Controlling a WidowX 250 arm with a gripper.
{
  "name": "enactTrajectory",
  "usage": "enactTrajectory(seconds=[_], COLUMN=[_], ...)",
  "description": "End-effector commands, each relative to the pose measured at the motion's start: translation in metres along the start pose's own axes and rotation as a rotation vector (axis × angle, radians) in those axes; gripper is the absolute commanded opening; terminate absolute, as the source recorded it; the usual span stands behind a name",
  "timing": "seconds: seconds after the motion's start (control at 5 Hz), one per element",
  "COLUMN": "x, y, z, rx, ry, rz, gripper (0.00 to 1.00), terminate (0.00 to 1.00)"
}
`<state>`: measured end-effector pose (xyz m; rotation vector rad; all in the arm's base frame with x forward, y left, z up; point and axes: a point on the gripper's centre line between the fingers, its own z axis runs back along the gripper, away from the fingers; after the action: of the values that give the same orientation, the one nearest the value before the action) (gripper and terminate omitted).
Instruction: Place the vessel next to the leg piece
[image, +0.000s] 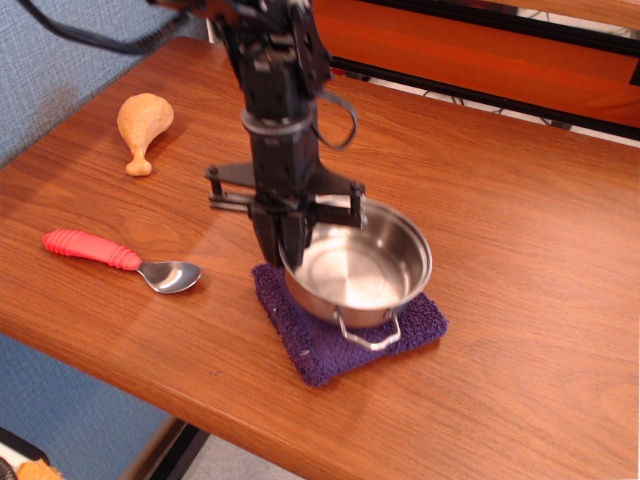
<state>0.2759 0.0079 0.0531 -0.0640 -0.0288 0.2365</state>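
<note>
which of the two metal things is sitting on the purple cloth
The steel pot, with the gripper clamped on its left rim. It sits on the purple cloth, while the red-handled spoon lies on bare wood to the left.

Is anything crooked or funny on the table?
Yes. The shiny pot sits tilted: the pincer is shut on its left rim, raising that side off the purple cloth. The drumstick and red-handled spoon lie flat, looking ordinary.
</note>
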Motion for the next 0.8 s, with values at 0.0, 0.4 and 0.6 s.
enactTrajectory(seconds=[0.0, 0.4, 0.6], x=[0.02, 0.047, 0.059], y=[-0.009, 0.02, 0.033], z=[0.047, 0.045, 0.041], rx=[-0.051, 0.013, 0.061], ry=[-0.155, -0.239, -0.257], rz=[0.086, 0.561, 0.784], gripper=[0.0, 0.0, 0.0], terminate=[0.0, 0.0, 0.0])
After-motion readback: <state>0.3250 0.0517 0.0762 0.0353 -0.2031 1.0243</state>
